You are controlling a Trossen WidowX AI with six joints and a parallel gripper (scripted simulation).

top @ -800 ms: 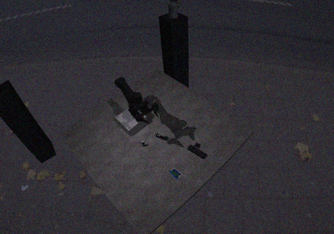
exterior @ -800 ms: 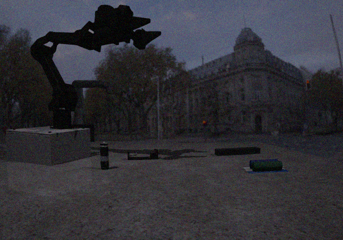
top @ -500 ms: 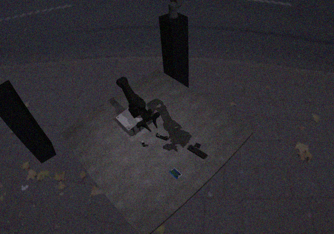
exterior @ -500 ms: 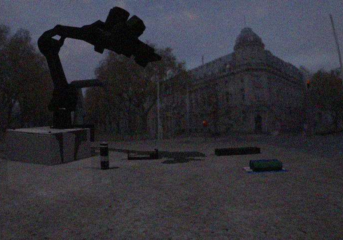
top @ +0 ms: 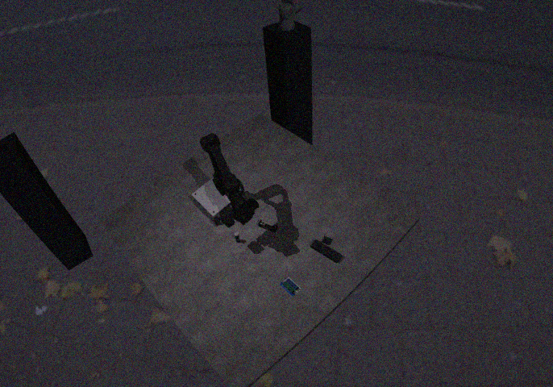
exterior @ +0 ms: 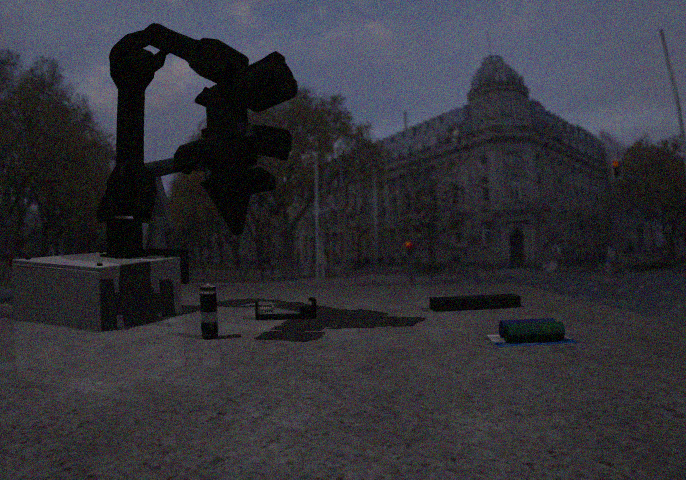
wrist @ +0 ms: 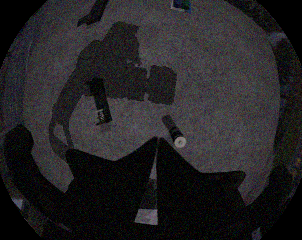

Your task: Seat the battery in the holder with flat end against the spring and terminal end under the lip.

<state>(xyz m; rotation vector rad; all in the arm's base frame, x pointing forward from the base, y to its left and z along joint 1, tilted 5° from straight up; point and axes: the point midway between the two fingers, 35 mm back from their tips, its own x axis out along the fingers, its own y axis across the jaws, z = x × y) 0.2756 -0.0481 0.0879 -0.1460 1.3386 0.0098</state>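
Note:
The scene is very dim. The battery (top: 239,238) (exterior: 208,311) (wrist: 174,132) is a small dark cylinder with a pale end, standing upright on the ground in front of the arm's base. The holder (top: 268,226) (exterior: 284,308) (wrist: 99,103) is a low dark tray a short way to the battery's right in the exterior view. My gripper (exterior: 234,226) (wrist: 158,142) (top: 226,220) points down and hangs high above the ground, between the battery and the holder. Its fingers are shut with nothing between them.
The arm stands on a pale block (exterior: 72,283) (top: 209,197). A long dark bar (exterior: 474,301) (top: 326,251) and a green roll on a blue pad (exterior: 531,330) (top: 289,285) lie farther out. Two tall dark posts (top: 288,77) (top: 31,196) stand at the mat's edges.

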